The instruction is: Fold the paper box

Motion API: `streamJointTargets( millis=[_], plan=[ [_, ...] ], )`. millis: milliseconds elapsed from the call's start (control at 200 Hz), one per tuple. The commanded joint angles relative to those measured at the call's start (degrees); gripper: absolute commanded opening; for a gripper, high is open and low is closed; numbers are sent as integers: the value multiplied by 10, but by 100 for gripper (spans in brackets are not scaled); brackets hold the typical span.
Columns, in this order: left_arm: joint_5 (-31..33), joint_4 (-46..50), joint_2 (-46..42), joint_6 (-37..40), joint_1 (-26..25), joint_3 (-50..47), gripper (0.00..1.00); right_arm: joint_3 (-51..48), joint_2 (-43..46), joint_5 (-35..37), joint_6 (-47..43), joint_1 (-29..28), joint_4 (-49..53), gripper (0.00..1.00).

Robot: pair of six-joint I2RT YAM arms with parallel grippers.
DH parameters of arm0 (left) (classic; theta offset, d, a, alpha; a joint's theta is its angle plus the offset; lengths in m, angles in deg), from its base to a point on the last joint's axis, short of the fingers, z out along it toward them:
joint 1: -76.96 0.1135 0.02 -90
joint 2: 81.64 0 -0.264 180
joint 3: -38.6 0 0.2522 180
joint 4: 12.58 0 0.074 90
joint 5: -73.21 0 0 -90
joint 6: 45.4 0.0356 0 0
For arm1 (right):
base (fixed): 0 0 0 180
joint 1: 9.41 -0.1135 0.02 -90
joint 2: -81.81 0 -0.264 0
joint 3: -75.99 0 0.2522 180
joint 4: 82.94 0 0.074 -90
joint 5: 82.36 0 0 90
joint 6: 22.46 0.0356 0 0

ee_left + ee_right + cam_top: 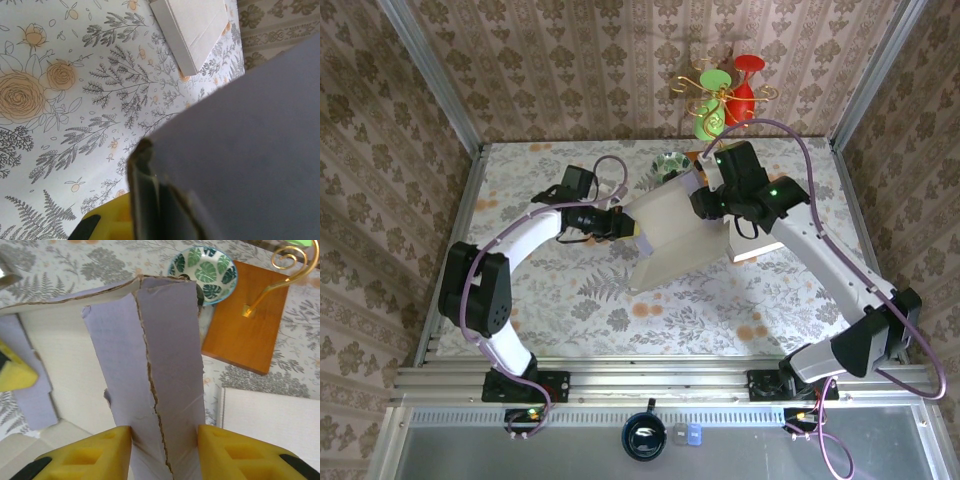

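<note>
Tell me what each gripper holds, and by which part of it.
Both hold the paper box. The left gripper pinches one edge of it. The right gripper grips an upright, torn flap between its jaws.

No text, label, brand, number or sign can be read in any of the views. The panels of the pale grey cardboard box (672, 238) are seen plain and unprinted on every face that shows. On the white tablecloth (570, 300) only drawn orange flowers and grey ferns are printed, with no lettering among them.
</note>
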Motion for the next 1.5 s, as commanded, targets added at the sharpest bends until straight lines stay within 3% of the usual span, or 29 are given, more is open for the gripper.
streamJointTargets(
  millis=[0, 320, 645, 815, 975, 1140, 1495],
  plan=[
    [13, 40, -23, 28, -9, 25, 0, 23, -17, 42, -6, -13, 13, 38],
    [124, 136, -26, 7, -51, 73, 0, 15, -32, 151, 27, -24, 17, 15],
    [230, 230, -32, -13, -74, 122, 0, 5, -42, 169, 40, -23, 16, 6],
    [268, 264, -27, -26, -83, 144, 0, 9, -51, 192, 61, -23, 27, 4],
    [283, 291, -20, -24, -90, 167, 0, 14, -61, 258, 92, -24, 54, 5],
    [283, 301, -17, -20, -95, 175, 0, 10, -54, 248, 86, -23, 44, 10],
    [299, 316, -12, -25, -101, 190, 0, 42, -79, 331, 116, -29, 97, 2]
  ],
)
